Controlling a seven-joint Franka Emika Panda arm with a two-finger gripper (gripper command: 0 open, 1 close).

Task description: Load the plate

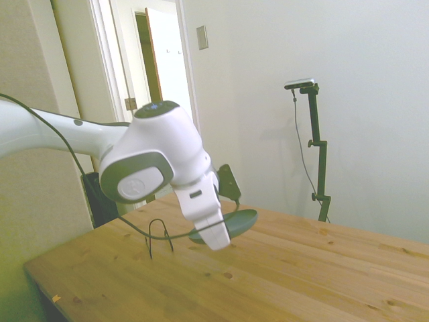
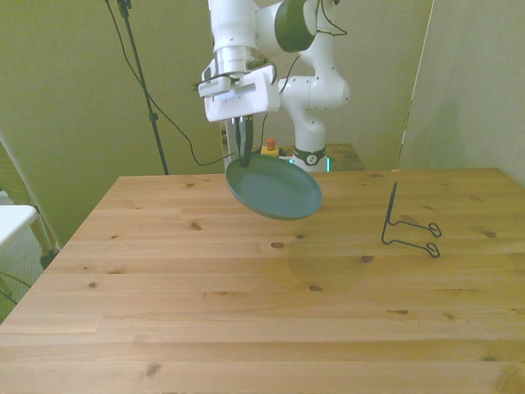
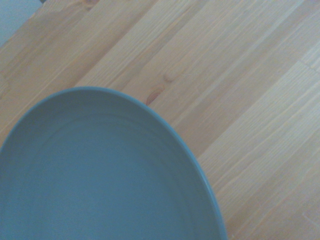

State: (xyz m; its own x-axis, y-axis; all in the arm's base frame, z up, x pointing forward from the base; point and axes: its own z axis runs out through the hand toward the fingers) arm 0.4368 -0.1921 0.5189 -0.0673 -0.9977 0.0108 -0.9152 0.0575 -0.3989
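Bare wooden tabletop [image 2: 246, 312] fills the front view's near half. Above its middle hangs the teal plate [image 2: 275, 190], tilted, clear of the wood, its rim pinched between the narrow dark fingers [image 2: 244, 141] at its 11 o'clock edge. A black wire stand [image 2: 408, 226] sits at the plate's 3 o'clock.

Round teal plate [image 2: 275, 190], shallow raised rim, tilted, lifted clear above the tabletop

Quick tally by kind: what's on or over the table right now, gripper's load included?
Plate: 1, teal, held above the table by the gripper
Wire stand: 1, black, on the table
Total: 2
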